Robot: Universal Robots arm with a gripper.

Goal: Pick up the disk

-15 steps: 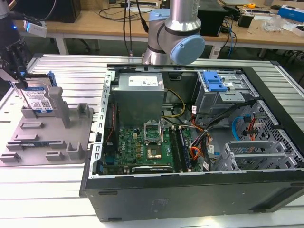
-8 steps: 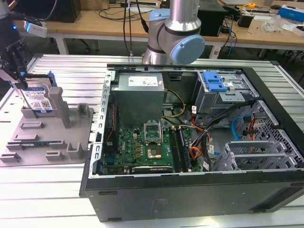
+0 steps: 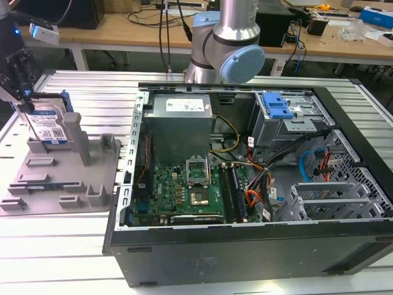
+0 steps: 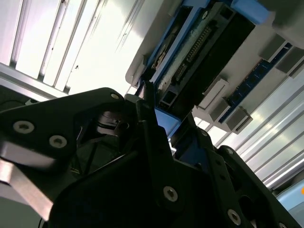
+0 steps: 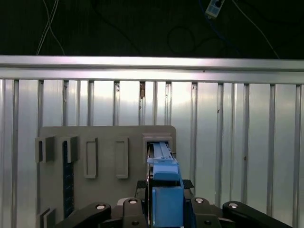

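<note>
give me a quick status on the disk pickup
Gripper down over the grey tray, fingers either side of the disk. Disk standing on edge between the tray's posts, blue rail up. Open computer case beside the tray, nothing blocking.

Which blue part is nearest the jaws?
The disk's blue rail, standing in the grey tray at the gripper; the blue bracket sits inside the computer case.

exterior view overlooks table; wrist views close above tray [image 5: 107, 142].
</note>
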